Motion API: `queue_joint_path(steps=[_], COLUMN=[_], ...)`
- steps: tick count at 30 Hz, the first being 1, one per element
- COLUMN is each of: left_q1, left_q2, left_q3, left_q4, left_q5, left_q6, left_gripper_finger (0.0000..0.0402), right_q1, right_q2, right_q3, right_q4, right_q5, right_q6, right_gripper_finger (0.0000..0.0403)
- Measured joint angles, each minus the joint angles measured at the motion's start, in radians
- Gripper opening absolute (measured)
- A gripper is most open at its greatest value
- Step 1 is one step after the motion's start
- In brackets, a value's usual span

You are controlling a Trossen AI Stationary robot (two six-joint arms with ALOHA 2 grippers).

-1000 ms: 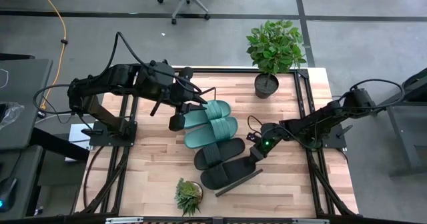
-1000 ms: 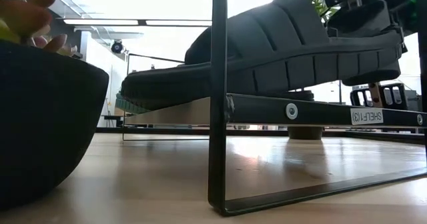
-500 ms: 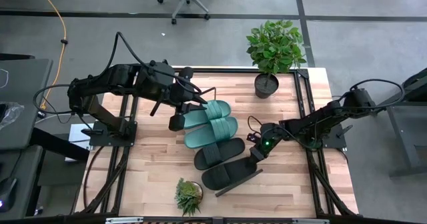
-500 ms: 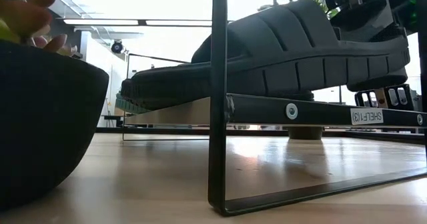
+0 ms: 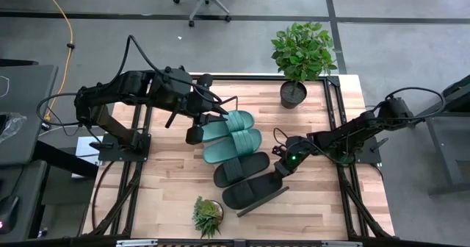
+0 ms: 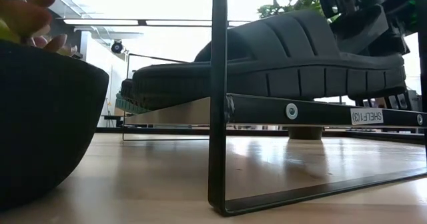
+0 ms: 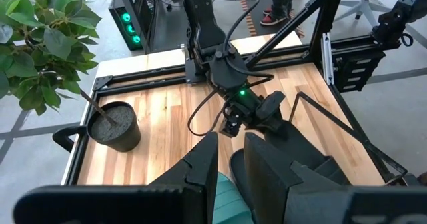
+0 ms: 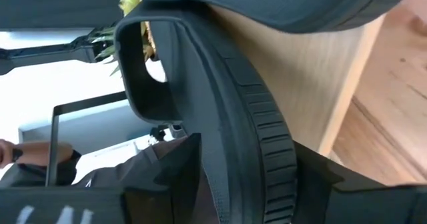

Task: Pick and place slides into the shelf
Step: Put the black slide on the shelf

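Black rubber slide [image 5: 253, 191], the last of four, now lies on the shelf [image 5: 277, 193] beside its mate, the right gripper [image 5: 281, 169] spreading its fingers, seemingly releasing, then should retreat; the left gripper [image 5: 197, 129], fingers nearly pressed together, waits beside the teal slides [image 5: 230, 136].

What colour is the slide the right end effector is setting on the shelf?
Black, seen best in the high view: the slide at the right end effector lies on the shelf.

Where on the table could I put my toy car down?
Bare wood lies between the big plant pot and the left gripper, and right of the small plant. The middle is crowded: four slides on the shelf, with the right gripper.
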Motion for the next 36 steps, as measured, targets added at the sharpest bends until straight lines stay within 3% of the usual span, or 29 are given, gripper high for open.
queue_joint_path(steps=[25,36], left_q1=[0.000,0.000], left_q2=[0.000,0.000], left_q3=[0.000,0.000], left_q4=[0.000,-0.007], left_q5=[0.000,0.000], left_q6=[0.000,0.000], left_gripper_finger=[0.0062,0.0062], right_q1=[0.000,-0.054], right_q2=[-0.003,-0.163], right_q3=[0.000,0.000], right_q4=[-0.090,-0.321], right_q5=[0.017,0.034], right_q6=[-0.015,-0.108], right_gripper_finger=[0.0168,0.0168])
